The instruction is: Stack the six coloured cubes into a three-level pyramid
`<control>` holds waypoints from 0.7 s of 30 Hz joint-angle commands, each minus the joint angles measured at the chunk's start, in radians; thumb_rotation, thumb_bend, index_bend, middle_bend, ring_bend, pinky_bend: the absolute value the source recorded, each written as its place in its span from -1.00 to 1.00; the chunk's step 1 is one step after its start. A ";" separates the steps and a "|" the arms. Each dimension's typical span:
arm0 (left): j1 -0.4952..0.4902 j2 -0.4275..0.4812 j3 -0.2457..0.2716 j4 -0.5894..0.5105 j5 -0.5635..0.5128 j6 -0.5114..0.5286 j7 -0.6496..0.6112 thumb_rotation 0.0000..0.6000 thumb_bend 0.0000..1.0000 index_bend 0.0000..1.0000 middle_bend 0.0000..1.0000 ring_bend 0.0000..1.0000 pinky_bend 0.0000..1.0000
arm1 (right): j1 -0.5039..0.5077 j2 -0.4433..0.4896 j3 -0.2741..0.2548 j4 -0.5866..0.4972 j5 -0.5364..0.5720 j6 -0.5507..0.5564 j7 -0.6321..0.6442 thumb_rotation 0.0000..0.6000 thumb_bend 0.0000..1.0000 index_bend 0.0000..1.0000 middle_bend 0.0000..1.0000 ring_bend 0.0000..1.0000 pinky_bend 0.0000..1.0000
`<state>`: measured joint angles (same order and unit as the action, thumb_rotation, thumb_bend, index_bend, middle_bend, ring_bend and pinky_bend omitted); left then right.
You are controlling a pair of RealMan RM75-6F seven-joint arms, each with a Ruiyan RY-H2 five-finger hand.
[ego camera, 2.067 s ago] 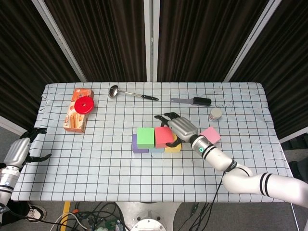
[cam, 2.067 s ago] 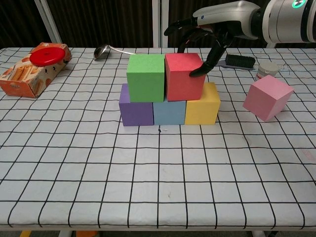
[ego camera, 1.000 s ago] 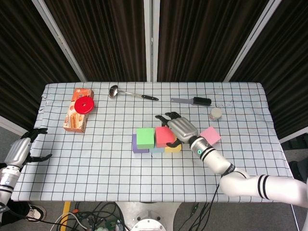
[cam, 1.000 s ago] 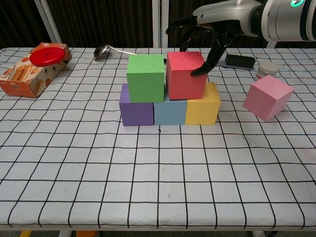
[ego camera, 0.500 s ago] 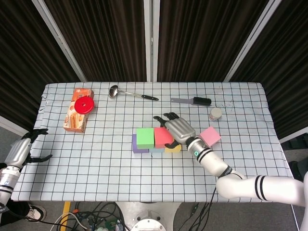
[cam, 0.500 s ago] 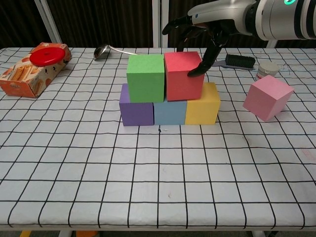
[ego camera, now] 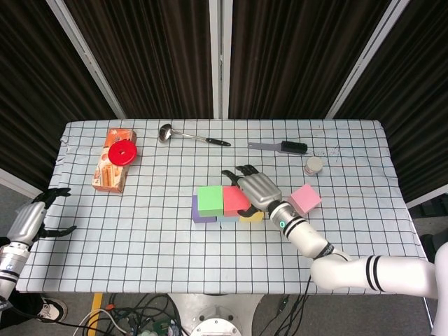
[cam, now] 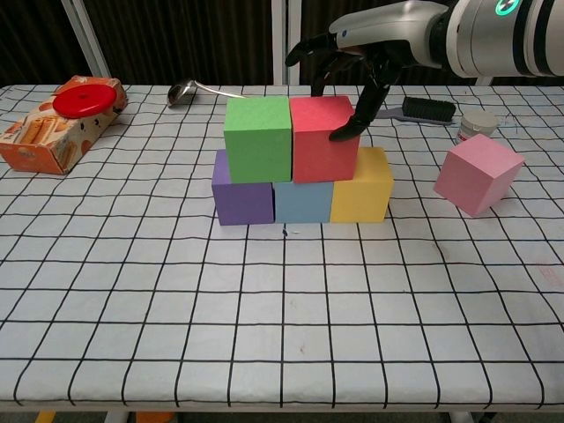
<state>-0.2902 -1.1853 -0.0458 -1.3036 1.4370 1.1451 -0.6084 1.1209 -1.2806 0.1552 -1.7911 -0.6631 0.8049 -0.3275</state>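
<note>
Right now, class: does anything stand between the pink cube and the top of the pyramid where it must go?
Yes. The right hand hangs over the red cube, a fingertip touching its right edge, directly between the pink cube and the spot above the green cube and red cube. No other object blocks.
</note>
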 commanded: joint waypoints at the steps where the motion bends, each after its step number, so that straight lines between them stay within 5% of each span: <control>1: 0.000 0.000 0.000 0.000 0.000 0.000 -0.001 1.00 -0.74 -0.66 -0.56 -0.85 -0.78 | -0.001 0.002 0.000 -0.004 0.005 0.004 -0.001 1.00 -0.59 -1.00 -0.18 -1.00 -1.00; 21: -0.001 -0.002 0.005 0.008 0.000 -0.006 -0.005 1.00 -0.74 -0.66 -0.56 -0.85 -0.79 | -0.001 -0.004 -0.002 0.006 0.018 -0.002 0.001 1.00 -0.59 -1.00 -0.25 -1.00 -1.00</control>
<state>-0.2915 -1.1872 -0.0407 -1.2956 1.4369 1.1395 -0.6131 1.1198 -1.2852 0.1528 -1.7847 -0.6446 0.8029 -0.3272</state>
